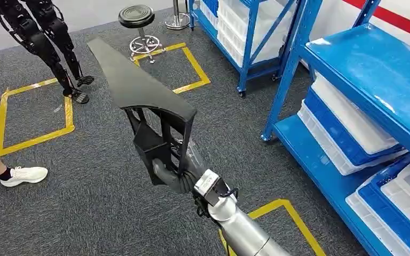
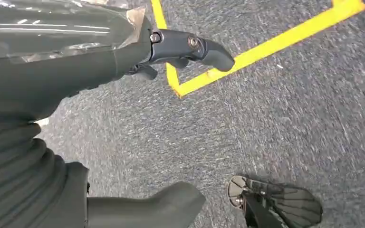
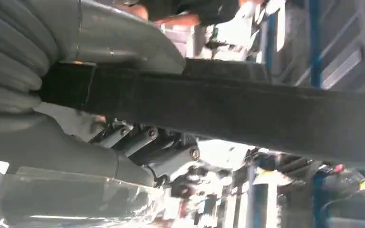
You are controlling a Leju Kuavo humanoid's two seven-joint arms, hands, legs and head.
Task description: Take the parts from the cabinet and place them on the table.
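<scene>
Floor (image 1: pixel 101 160): we stand on grey carpet marked with yellow tape squares; this is the widest open room for carrying, ahead and to our left.
Blue racks (image 1: pixel 352 69): they line our right side with white and blue bins (image 1: pixel 347 133); their posts and shelf edges are the nearest things to catch on when we swing.
Part (image 1: pixel 139 88): a long black panel, tapering to a point, with an open frame at its base; it is held up in front of us, clear of the racks. We judge it stiff, fairly light, and awkward through its length, so the far tip will sweep wide.
Hold: at the framed base, where the struts give purchase; we judge the thin tip a poor place to grip.
Right hand (image 1: pixel 168 173): fingers wrapped on the part's base.
Left hand (image 2: pixel 171 52): hangs over the carpet, fingers loose, holding nothing.
Stool (image 1: pixel 137 18): far ahead.
Person's shoe (image 1: pixel 24 175): at our left edge.
</scene>
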